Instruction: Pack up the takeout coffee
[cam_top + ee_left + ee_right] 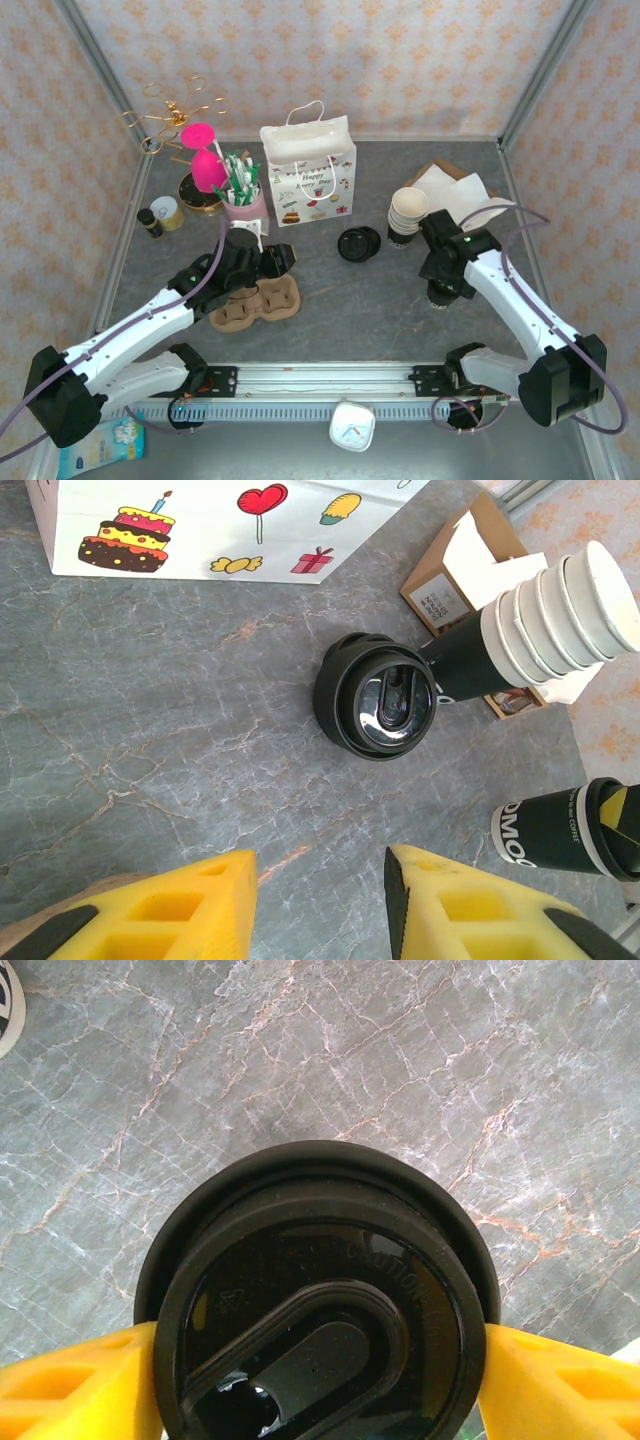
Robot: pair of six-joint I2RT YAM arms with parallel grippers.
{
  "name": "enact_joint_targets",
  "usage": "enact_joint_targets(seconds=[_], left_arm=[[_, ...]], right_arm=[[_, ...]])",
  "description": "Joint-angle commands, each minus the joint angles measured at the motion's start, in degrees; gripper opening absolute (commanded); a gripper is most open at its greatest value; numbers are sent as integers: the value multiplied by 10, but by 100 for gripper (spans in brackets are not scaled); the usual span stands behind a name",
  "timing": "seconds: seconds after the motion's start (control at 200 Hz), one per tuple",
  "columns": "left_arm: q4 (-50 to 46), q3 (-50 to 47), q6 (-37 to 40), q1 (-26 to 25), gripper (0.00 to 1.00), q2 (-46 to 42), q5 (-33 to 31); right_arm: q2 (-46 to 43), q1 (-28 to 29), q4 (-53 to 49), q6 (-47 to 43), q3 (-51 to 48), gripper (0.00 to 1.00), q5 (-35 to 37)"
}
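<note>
Grey worktop [400, 310]: my right hand [320, 1380] brackets the upright takeout coffee [320, 1260] for a level lift, grip I cannot confirm; left hand [320, 910] half-open, empty, by the cup carrier [255, 303].

In the left wrist view the right edge cuts off the cup [545, 830], the top edge the gift bag [200, 530], and the bottom edge the left gripper's [320, 875] fingers. There a stack of cups [545, 610] hides part of a cardboard box [450, 570].

In the right wrist view the lid [320, 1290] covers the cup's wall, so whether the right gripper's [320, 1370] fingers press it cannot be told. Lid and fingers run off the bottom edge.

From above, the left arm covers part of the cup carrier [265, 305], and the blue packet's [100, 445] print is too small to read.
</note>
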Motion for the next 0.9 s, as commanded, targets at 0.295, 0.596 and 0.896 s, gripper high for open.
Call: enact_joint_targets(seconds=[0.295, 0.596, 0.896], left_arm=[[-3, 41, 27, -2, 41, 2, -15], [-52, 68, 19, 2, 43, -35, -42], [-237, 134, -1, 17, 46, -109, -150]], right_arm=[[-13, -6, -47, -12, 89, 89, 9], [20, 63, -47, -25, 194, 88, -32], [145, 321, 57, 9, 270, 88, -45]])
